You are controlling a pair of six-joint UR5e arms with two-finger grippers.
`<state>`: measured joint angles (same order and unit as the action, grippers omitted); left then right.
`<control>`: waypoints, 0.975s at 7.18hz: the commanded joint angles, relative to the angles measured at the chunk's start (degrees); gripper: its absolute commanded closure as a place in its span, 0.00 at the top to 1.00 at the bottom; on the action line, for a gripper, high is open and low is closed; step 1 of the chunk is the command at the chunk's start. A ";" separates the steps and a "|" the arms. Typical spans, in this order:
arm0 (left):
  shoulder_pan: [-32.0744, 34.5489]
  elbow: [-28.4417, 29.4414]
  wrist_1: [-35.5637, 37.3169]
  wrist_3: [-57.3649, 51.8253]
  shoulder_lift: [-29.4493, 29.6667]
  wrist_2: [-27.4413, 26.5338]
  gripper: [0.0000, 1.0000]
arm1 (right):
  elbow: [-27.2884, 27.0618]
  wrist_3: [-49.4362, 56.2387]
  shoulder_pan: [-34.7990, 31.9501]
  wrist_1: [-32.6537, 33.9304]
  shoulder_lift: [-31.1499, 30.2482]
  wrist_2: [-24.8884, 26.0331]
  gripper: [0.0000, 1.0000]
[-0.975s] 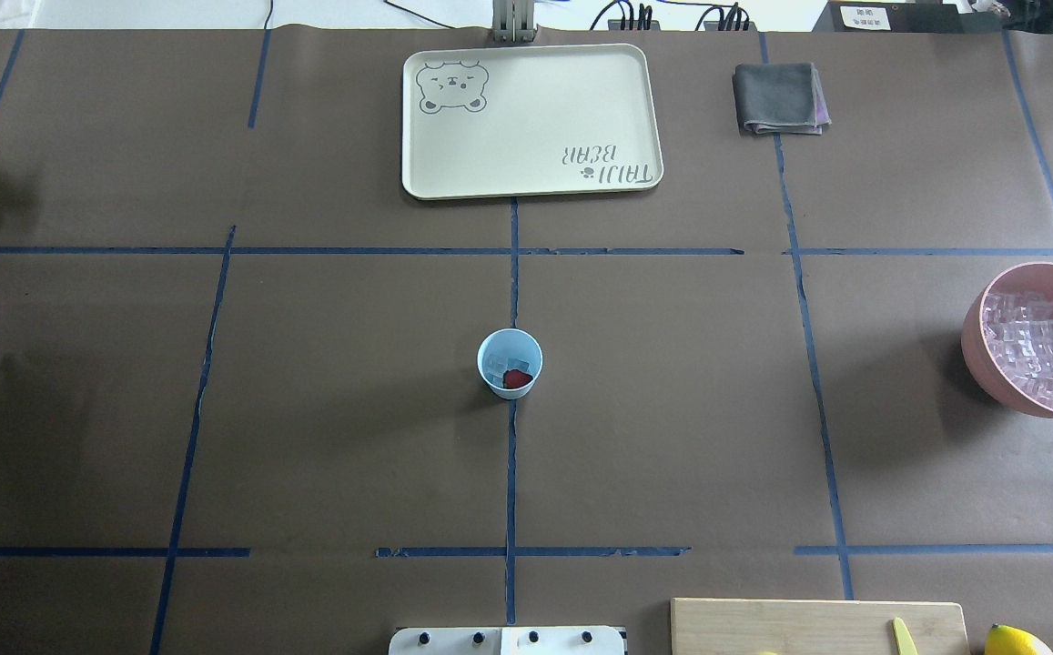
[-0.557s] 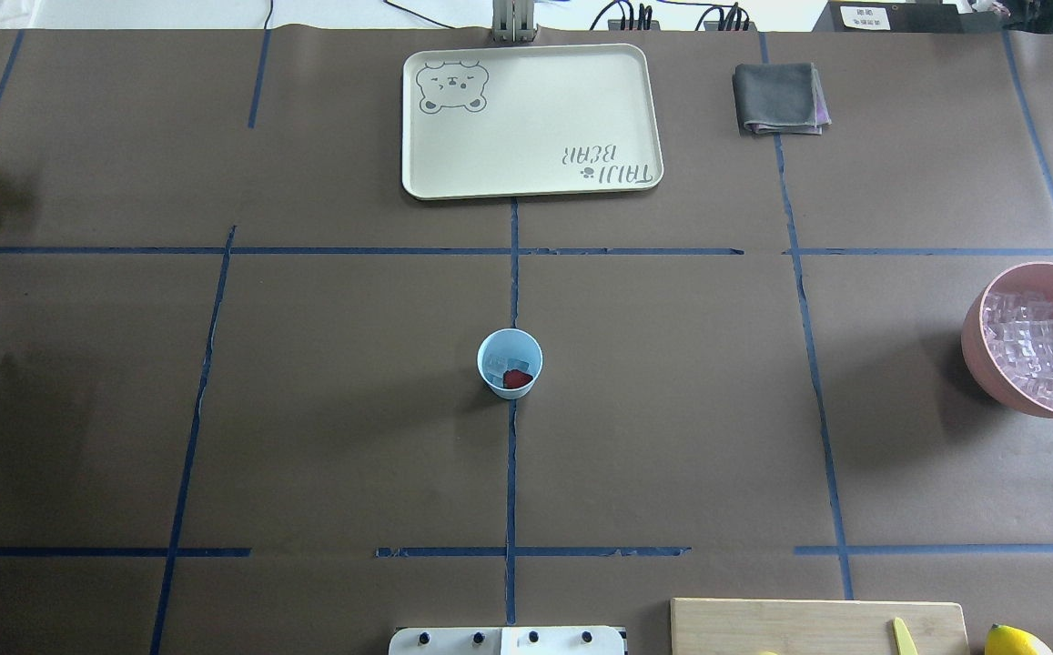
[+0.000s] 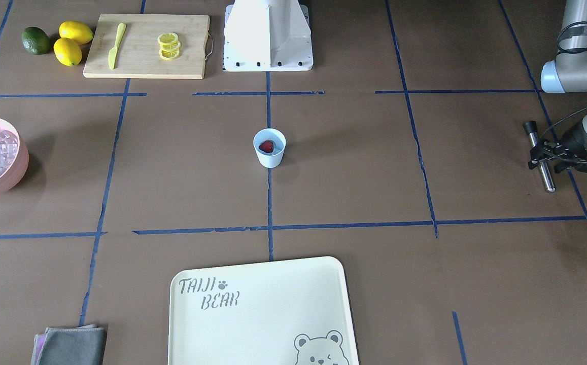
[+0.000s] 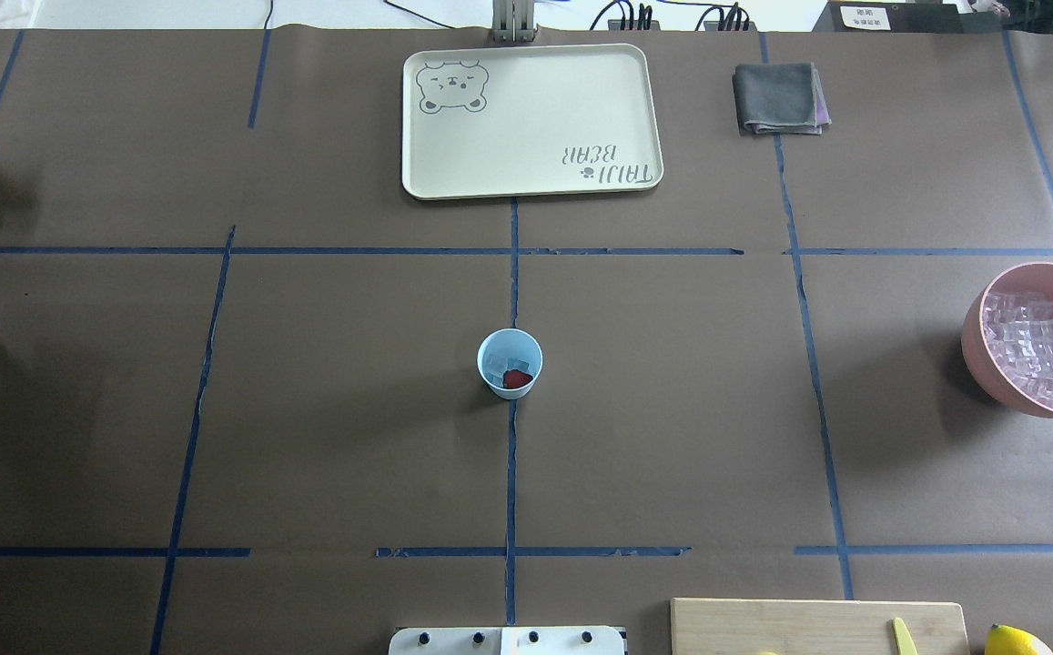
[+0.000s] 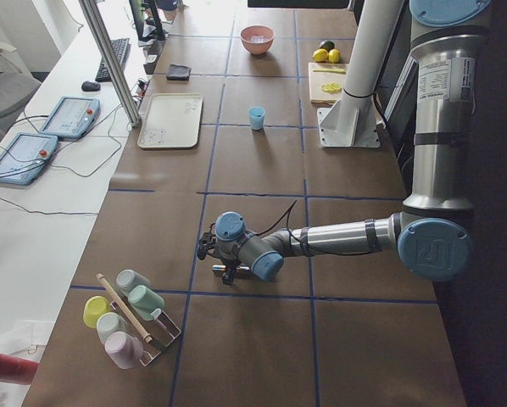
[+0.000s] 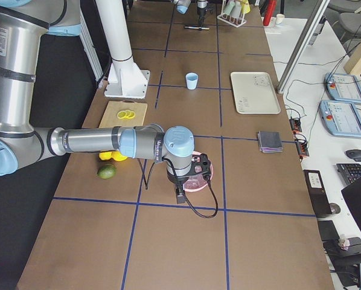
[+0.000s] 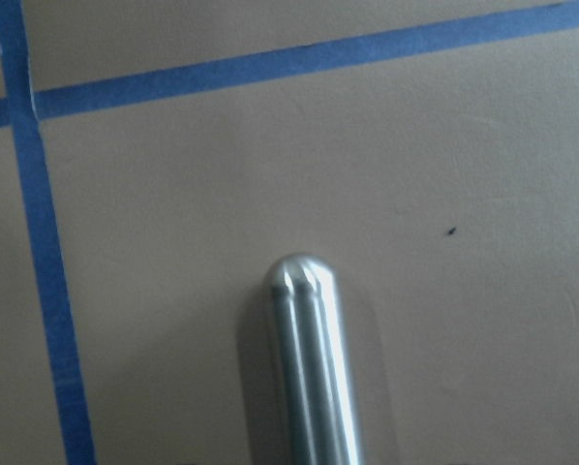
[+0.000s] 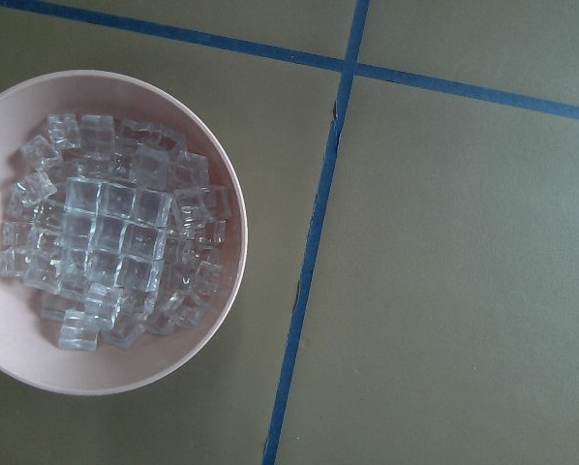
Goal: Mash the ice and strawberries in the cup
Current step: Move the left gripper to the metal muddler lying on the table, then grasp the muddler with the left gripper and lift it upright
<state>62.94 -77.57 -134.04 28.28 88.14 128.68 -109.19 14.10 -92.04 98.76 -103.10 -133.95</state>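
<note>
The light-blue cup (image 4: 510, 364) stands at the table's middle, also in the front view (image 3: 269, 147). Inside it lie a red strawberry (image 4: 517, 378) and a few clear ice cubes (image 4: 496, 364). My left gripper (image 3: 541, 154) is closing around a metal rod (image 3: 540, 161) far out at the table's left end, well away from the cup. The rod's rounded tip (image 7: 309, 320) shows in the left wrist view, above the paper. My right gripper (image 6: 180, 192) hangs over the pink bowl (image 8: 212, 339) of ice (image 8: 115, 232). It is open.
The pink bowl (image 4: 977, 355) sits at the right edge. A cream tray (image 4: 535, 118) and a grey cloth (image 4: 779, 97) lie at the far side. A cutting board (image 3: 146, 61) with lemon slices (image 3: 169, 45), a yellow knife (image 3: 115, 44) and lemons (image 3: 75, 33) is near the base.
My left gripper and the rod have barely moved. The cup and its contents have not moved.
</note>
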 commanded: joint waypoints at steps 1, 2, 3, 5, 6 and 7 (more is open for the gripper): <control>-0.01 -0.03 0.09 -0.15 0.54 -0.10 0.02 | 0.03 -0.04 -0.07 -0.06 0.00 0.00 0.99; 0.07 -0.64 0.09 -0.06 0.71 0.16 0.01 | -0.06 -0.13 -0.07 -0.06 0.09 -0.09 0.99; 0.07 -2.91 0.44 -0.06 1.15 0.16 0.01 | -0.06 -0.21 -0.07 -0.06 0.26 -0.09 0.99; 0.51 -6.87 0.18 0.46 3.68 -0.01 0.01 | -0.06 -0.30 -0.07 -0.06 0.26 -0.09 0.99; 0.60 -9.76 -0.95 -0.67 4.75 -0.01 0.00 | -0.06 -0.30 0.01 0.03 0.26 -0.09 0.99; 0.60 -11.62 -6.10 -2.77 7.11 0.16 0.02 | -0.06 -0.30 -0.07 -0.06 0.26 -0.09 0.99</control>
<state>63.48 -86.56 -135.87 27.40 92.88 128.73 -109.25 13.81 -92.08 98.74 -102.83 -134.03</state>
